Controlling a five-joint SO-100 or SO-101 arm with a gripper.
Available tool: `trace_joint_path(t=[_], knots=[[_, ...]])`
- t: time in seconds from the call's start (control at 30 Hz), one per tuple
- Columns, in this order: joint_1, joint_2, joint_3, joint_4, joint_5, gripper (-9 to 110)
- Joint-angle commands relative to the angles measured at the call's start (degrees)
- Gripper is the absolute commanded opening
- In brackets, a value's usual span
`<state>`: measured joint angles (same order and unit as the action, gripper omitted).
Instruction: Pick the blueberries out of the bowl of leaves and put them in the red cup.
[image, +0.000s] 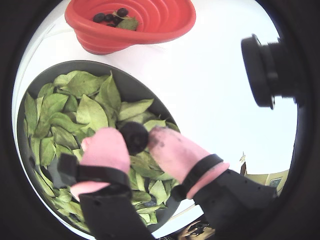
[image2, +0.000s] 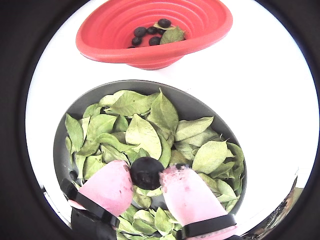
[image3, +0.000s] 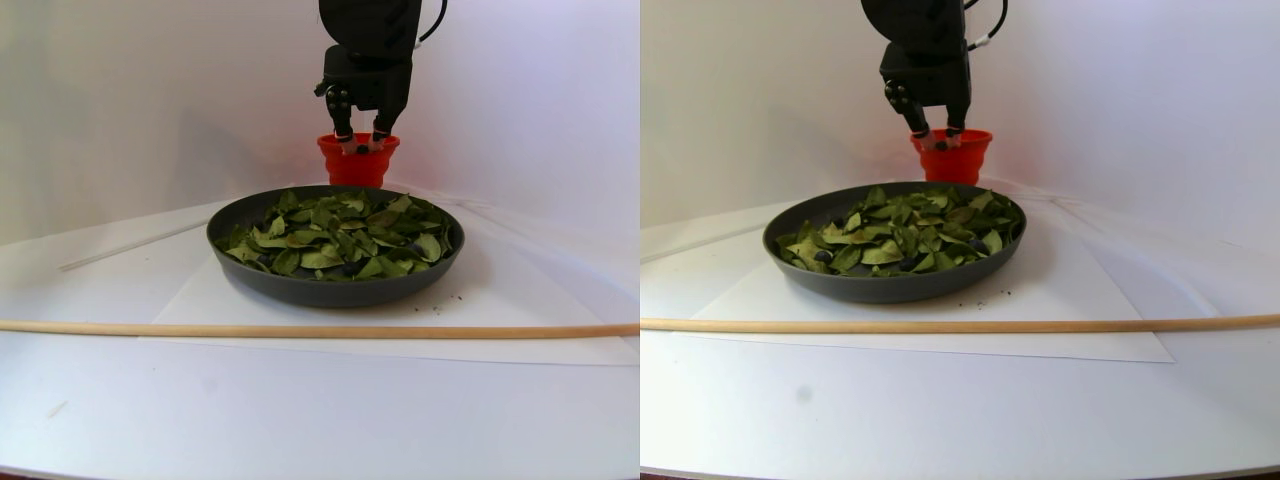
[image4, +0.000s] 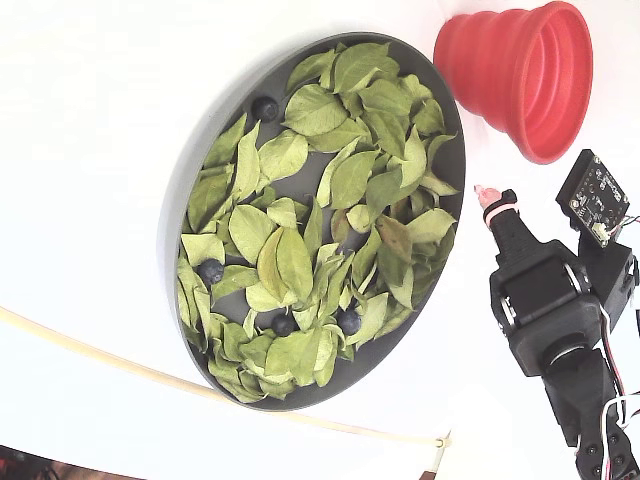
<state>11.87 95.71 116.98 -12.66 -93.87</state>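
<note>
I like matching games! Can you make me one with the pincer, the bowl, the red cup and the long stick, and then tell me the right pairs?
Things:
1. pincer
2. bowl
3. red cup
4. wooden stick

States:
A. holds several blueberries and two leaves
B. lies on the table in front of the bowl
C. squeezes one blueberry
D. full of green leaves

Pairs: 1-C, 2-D, 3-A, 4-B
</note>
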Motion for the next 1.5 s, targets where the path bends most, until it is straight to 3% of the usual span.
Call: trace_joint_path(t=[0.0, 1.47], knots=[[-0.35, 6.86, -3.52, 0.0, -0.88, 10], [-0.79, -5.89, -20.3, -3.96, -1.23, 11]])
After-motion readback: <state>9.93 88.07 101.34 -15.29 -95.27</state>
